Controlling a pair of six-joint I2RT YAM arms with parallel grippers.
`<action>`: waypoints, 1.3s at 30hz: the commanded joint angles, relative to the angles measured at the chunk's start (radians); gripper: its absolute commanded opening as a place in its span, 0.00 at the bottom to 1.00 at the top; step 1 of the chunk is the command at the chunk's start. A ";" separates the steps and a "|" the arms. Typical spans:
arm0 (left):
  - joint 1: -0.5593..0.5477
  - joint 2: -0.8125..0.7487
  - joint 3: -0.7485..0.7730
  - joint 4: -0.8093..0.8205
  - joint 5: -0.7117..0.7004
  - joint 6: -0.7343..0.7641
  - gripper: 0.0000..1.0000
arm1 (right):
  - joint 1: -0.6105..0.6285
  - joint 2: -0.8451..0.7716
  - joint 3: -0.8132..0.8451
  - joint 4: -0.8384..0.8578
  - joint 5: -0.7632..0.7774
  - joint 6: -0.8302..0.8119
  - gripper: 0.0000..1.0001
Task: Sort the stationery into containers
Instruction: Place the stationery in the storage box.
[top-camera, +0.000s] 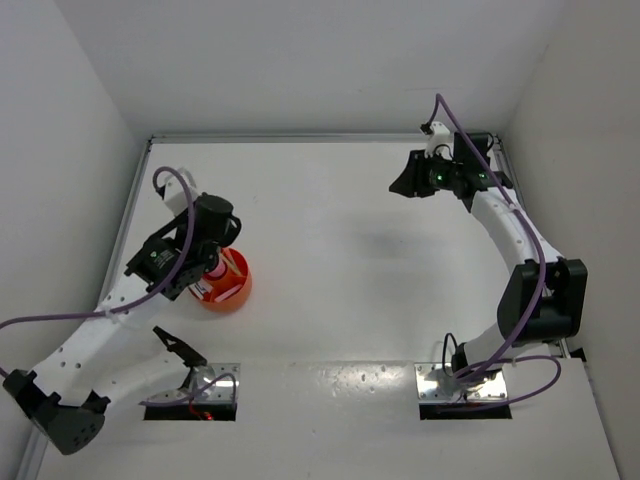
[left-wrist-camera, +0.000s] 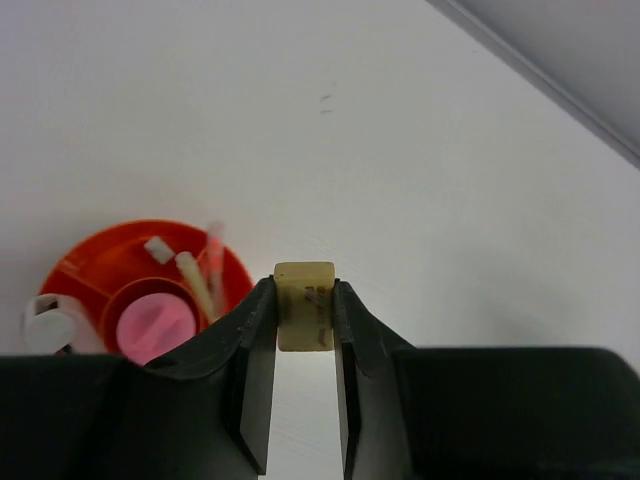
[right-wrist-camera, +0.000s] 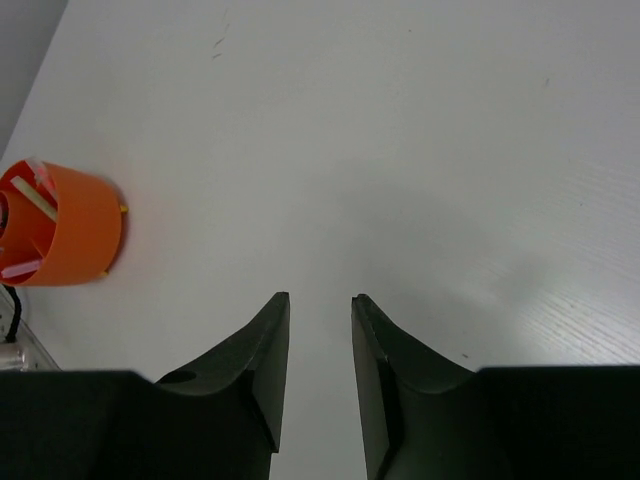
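Observation:
My left gripper (left-wrist-camera: 305, 292) is shut on a small yellow eraser (left-wrist-camera: 305, 305), pinched between the fingertips above the white table. It hangs just right of the round orange bowl (left-wrist-camera: 85, 262), which holds a pink-capped tube (left-wrist-camera: 155, 325), a small white eraser (left-wrist-camera: 158, 249), a pale pen (left-wrist-camera: 195, 282) and a pink pen (left-wrist-camera: 213, 255). From above, the left gripper (top-camera: 207, 280) overlaps the bowl (top-camera: 235, 290). My right gripper (top-camera: 405, 182) is far off at the back right; in its wrist view its jaws (right-wrist-camera: 320, 300) stand slightly apart with nothing between them, the bowl (right-wrist-camera: 80, 235) far to the left.
A white round object (left-wrist-camera: 55, 325) sits at the bowl's left side. The table's raised grey border (left-wrist-camera: 540, 85) runs close on the upper right of the left wrist view. White walls enclose the table on three sides. Metal base plates (top-camera: 460, 385) lie at the near edge.

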 joint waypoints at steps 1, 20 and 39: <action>0.081 0.005 -0.042 -0.068 -0.012 -0.041 0.13 | -0.010 0.004 0.038 0.017 -0.036 -0.003 0.32; 0.446 0.036 -0.274 0.096 0.145 0.019 0.13 | -0.019 0.013 0.038 0.026 -0.036 0.016 0.34; 0.474 0.030 -0.377 0.160 0.234 0.008 0.36 | -0.019 0.013 0.038 0.026 -0.027 0.025 0.37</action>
